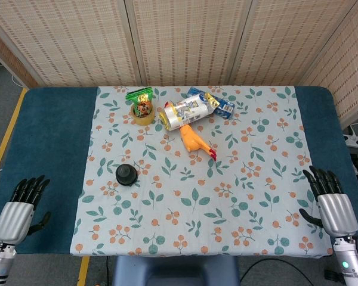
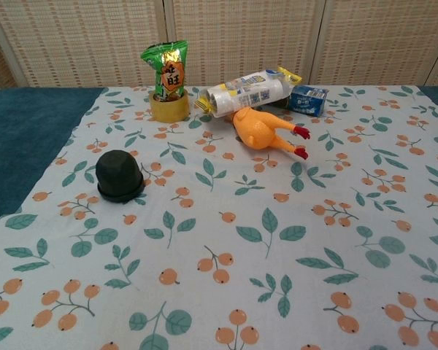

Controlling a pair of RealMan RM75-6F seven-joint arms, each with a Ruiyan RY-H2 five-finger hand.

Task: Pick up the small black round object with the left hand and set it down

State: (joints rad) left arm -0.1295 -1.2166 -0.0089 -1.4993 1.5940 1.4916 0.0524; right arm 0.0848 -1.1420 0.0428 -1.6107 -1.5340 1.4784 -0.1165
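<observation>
Black round object (image 1: 126, 174) sits upright on the floral tablecloth (image 1: 238, 226), toward the cloth's 9 o'clock side, with nothing touching it; in your chest view it shows as a small dome on a wider base. Your left hand (image 1: 19, 210) is raised at about 7 o'clock of the table (image 1: 45, 137) above the blue surface beyond the cloth's edge, well apart from the object, fingers extended and slightly spread, holding nothing. Your right hand (image 1: 333, 202) is held up at about 5 o'clock near the table's opposite edge, likewise released, fingers stretched out and empty. Neither hand appears in the chest view. Up at 12 o'clock you have a cluster of other items: a green snack bag (image 1: 141, 99) standing in a yellow tape roll (image 1: 142, 117), a white cylindrical packet (image 1: 187, 112) lying on its side just beside it, a small blue carton (image 1: 222, 106) behind that packet at its 3 o'clock end, and an orange rubber chicken (image 1: 194, 142) lying on the cloth just below the packet, its red feet pointing toward 4 o'clock. The black object is well apart from that cluster, roughly toward 7 o'clock of the tape roll. Woven panels (image 1: 185, 36) stand behind the table.
</observation>
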